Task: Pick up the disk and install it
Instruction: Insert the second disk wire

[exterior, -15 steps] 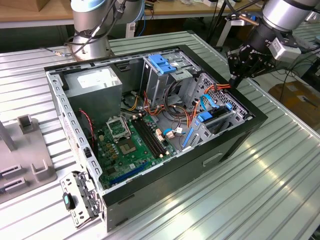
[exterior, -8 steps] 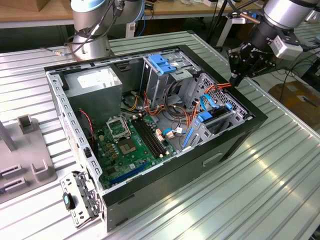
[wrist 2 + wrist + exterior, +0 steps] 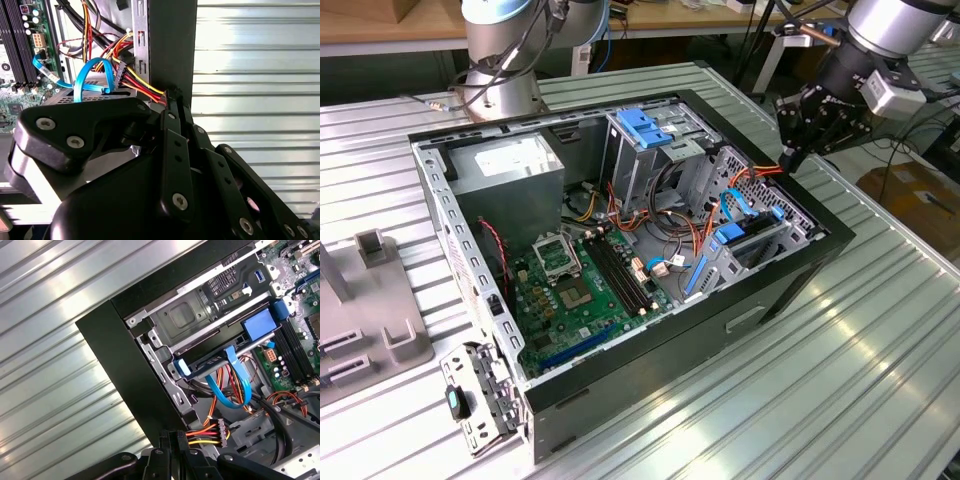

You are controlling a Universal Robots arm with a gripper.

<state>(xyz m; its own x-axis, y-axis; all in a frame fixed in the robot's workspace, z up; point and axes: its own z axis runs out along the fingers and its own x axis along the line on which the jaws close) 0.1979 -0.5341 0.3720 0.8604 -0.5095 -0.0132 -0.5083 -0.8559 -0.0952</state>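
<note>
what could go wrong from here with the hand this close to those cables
1. The hand hangs at the computer case's edge, shut on the red, yellow and orange power cable bundle; it could pull them too hard.
2. The blue data cable loops loosely over the drive cage and might catch.
3. The case's metal edge lies close beside the hand, so a sideways move could strike it.

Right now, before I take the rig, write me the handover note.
Gripper: shut on the power cable, just off its plug, over the case edge by the drive bay.
Disk: in the bay, blue rail at its end. The data cable loops to it.
Done: disk picked up and seated, as far as shows.
Left: the plug hangs free, not joined to the disk.
</note>
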